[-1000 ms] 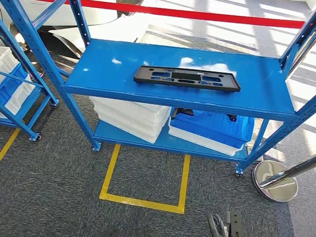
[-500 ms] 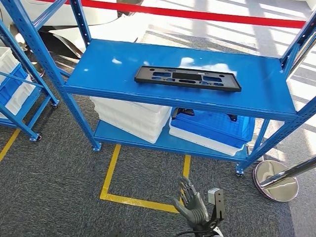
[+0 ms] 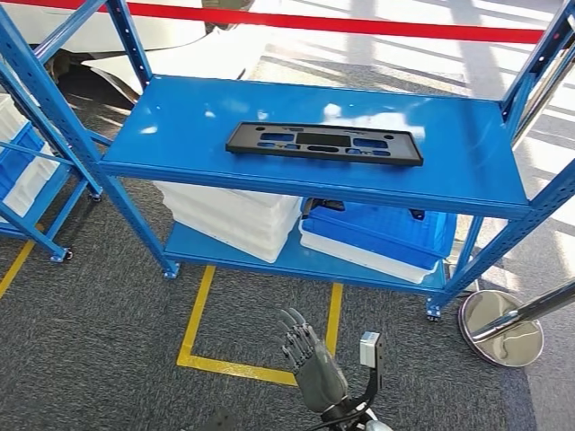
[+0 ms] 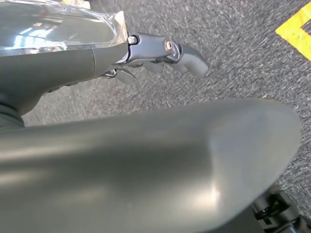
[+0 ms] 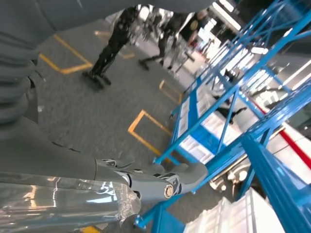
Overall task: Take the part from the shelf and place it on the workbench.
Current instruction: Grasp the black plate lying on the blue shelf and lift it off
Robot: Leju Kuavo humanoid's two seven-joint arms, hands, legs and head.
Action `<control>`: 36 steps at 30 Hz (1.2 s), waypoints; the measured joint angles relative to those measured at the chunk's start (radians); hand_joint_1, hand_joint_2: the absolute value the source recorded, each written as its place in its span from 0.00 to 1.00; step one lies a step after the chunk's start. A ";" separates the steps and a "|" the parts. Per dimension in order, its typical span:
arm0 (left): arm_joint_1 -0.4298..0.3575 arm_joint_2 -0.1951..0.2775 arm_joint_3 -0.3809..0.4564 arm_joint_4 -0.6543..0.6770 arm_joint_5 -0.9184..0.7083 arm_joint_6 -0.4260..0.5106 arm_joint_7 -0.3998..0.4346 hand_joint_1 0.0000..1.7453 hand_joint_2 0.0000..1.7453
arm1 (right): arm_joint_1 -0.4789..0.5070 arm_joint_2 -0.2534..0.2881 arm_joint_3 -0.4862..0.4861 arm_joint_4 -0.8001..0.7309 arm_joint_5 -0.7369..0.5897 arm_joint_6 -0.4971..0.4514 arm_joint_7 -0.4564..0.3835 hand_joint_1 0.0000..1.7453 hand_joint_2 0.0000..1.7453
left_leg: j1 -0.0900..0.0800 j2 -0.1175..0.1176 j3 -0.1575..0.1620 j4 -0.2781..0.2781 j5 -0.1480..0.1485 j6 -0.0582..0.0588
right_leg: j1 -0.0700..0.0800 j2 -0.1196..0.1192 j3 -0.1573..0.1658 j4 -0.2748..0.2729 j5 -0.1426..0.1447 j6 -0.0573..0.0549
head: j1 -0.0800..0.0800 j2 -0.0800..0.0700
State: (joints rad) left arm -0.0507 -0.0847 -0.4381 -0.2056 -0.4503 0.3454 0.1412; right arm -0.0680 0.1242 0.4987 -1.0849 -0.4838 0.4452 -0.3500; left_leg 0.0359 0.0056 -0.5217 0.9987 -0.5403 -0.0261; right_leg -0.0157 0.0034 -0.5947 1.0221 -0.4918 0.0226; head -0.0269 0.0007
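A long, flat, black plastic plate-shaped part [image 3: 324, 144] is seen lying flat on the upper board of the blue steel shelf rack [image 3: 468, 153], roughly at the middle of the board and a little toward its near edge, with its long side running left to right. Its face is pierced by several oblong cut-outs through which the blue board shows, and its corners are rounded. On the lower board, a stack of white plastic trays [image 3: 230, 218] is set to the left and a blue plastic crate on a white tray [image 3: 380, 235] to the right, the two just beside each other. A yellow taped rectangle [image 3: 197, 337] is marked on the grey carpet floor [image 3: 88, 332] in front of the rack. The right hand [image 3: 312, 359] is raised low in the near field, well apart from the part, its dark fingers [image 3: 293, 327] spread and holding nothing. The left hand [image 4: 165, 53] is seen over the carpet in its wrist view; its fingers extend with nothing between them. A red barrier band [image 3: 352, 25] runs behind the rack, and a polished metal stanchion base [image 3: 500, 326] stands at the near right.
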 joint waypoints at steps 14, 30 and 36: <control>-0.009 -0.003 -0.014 0.022 0.000 -0.024 0.026 0.00 0.00 | -0.087 -0.043 0.242 -0.148 -0.103 0.191 0.003 0.00 0.00 | -0.027 -0.005 -0.079 0.050 0.038 0.033 | 0.025 0.015 0.031 0.001 -0.032 -0.033 | 0.002 0.000; -0.015 -0.006 -0.016 0.023 0.001 -0.053 0.009 0.00 0.00 | -0.123 -0.061 0.322 -0.197 -0.056 0.225 -0.042 0.00 0.00 | -0.016 -0.007 -0.063 0.035 0.030 0.047 | 0.008 0.008 -0.095 0.221 -0.085 0.010 | 0.003 0.000; -0.015 -0.007 -0.015 0.024 0.000 -0.078 -0.008 0.00 0.00 | -0.136 -0.066 0.349 -0.274 -0.008 0.220 -0.084 0.00 0.00 | -0.017 -0.008 -0.109 0.160 -0.058 0.012 | 0.012 0.001 0.005 -0.006 -0.003 -0.032 | 0.000 0.000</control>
State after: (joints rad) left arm -0.0654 -0.0920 -0.4536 -0.1817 -0.4501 0.2672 0.1334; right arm -0.2037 0.0583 0.8476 -1.3594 -0.4913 0.6647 -0.4340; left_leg 0.0186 -0.0024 -0.6307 1.1588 -0.5986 -0.0137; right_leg -0.0040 0.0046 -0.5894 1.0159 -0.4946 -0.0095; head -0.0267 0.0006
